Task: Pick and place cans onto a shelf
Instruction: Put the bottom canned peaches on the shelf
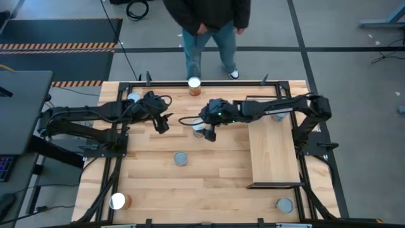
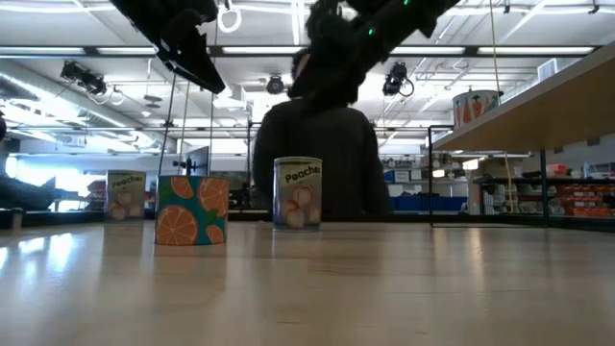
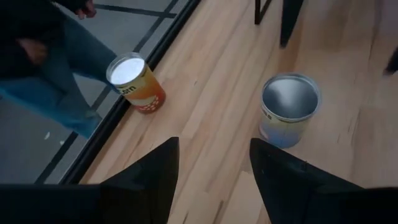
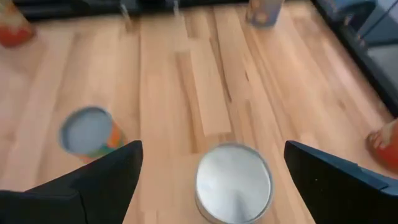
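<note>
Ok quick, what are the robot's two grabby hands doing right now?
Left gripper: fingers open, holding nothing, up above the table.
Right gripper: fingers wide open above and still short of a silver-topped can, not gripping it.

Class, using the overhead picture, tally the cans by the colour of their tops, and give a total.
White-topped cans: 2
Silvery-grey-topped cans: 3
Cans partly hidden by the arms, top colour unclear: 2
Total: 7 cans
</note>
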